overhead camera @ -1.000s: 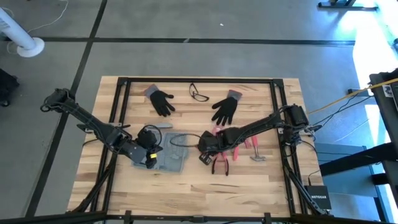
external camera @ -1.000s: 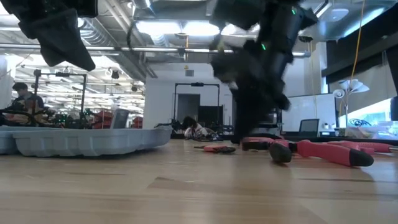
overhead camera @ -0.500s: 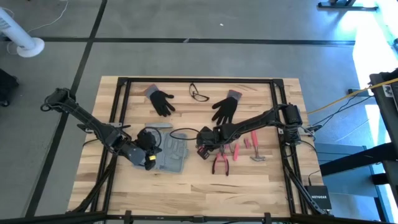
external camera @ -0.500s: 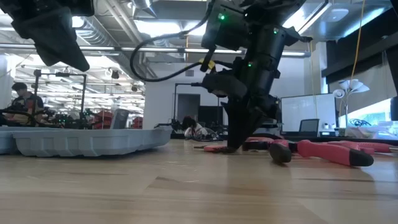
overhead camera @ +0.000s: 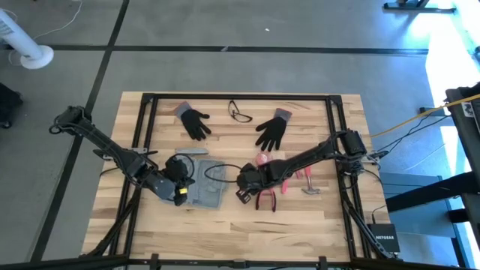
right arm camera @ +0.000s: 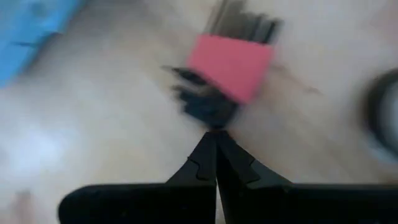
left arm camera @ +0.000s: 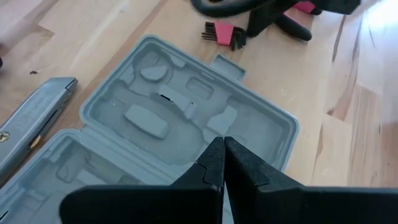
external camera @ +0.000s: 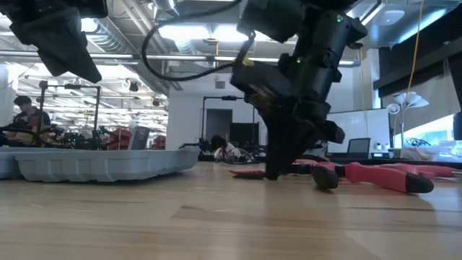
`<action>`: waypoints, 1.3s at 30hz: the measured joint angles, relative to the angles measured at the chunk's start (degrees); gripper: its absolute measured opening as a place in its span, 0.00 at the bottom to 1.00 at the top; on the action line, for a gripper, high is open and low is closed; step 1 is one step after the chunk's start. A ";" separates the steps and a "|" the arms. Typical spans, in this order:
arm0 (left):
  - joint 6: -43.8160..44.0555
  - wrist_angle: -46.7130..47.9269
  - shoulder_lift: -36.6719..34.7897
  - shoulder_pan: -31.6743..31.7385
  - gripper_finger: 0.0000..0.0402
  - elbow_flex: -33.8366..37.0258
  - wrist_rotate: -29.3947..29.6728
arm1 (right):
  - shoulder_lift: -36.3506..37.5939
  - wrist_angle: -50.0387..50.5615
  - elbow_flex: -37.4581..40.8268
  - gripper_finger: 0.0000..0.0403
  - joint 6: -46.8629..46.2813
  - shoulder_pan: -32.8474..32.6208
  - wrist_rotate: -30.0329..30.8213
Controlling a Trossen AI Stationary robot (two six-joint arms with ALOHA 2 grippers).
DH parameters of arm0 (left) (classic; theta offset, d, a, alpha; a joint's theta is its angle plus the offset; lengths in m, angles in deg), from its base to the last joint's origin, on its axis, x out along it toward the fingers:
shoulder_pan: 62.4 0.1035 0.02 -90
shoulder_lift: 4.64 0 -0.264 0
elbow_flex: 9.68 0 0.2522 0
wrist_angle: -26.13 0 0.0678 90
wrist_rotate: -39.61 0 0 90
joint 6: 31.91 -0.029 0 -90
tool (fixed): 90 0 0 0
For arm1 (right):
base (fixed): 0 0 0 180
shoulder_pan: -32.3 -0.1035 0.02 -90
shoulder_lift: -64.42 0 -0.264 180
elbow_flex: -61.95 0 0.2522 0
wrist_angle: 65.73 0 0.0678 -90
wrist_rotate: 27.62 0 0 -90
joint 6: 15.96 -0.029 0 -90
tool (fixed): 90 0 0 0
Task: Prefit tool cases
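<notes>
Wooden planks make up the table top (overhead camera: 300,225), which stands on a grey floor marked with dark lines. Slightly left of the table's middle lies the flat blue-grey plastic tool case (overhead camera: 204,184), opened out, its two halves showing moulded recesses (left arm camera: 146,119) with no tools seated in them. Over the case's left edge hangs the left gripper (overhead camera: 180,196), its fingers (left arm camera: 211,168) pressed together and holding nothing. Just beyond the case's far-left corner lies a slim grey metal utility knife (left arm camera: 28,121). Right of the case, the right gripper (overhead camera: 241,195) points down at the table with its fingers (right arm camera: 214,158) also pressed together, empty, its tip right by a small red holder of black hex keys (right arm camera: 229,59). Red-handled pliers (overhead camera: 266,199) lie just right of it, with more red-handled tools (overhead camera: 289,180) beyond. Two black gloves (overhead camera: 195,120) and a pair of clear safety glasses (overhead camera: 239,113) rest along the far side.
</notes>
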 joint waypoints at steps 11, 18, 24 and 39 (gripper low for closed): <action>-1.60 0.04 0.00 -0.93 0.00 0.02 -1.40 | 4.72 1.58 -2.68 0.00 2.49 -0.73 -4.89; -2.67 -0.01 0.00 -1.64 0.00 0.21 -1.48 | 12.63 17.54 -3.95 0.00 6.31 5.51 3.64; -2.67 -0.01 0.00 -1.73 0.00 0.26 -1.46 | 12.36 17.47 -0.81 0.00 9.72 10.74 -2.93; -2.02 0.01 -0.02 -1.99 0.00 0.26 -1.43 | 9.40 11.08 5.01 0.00 6.05 9.89 -1.26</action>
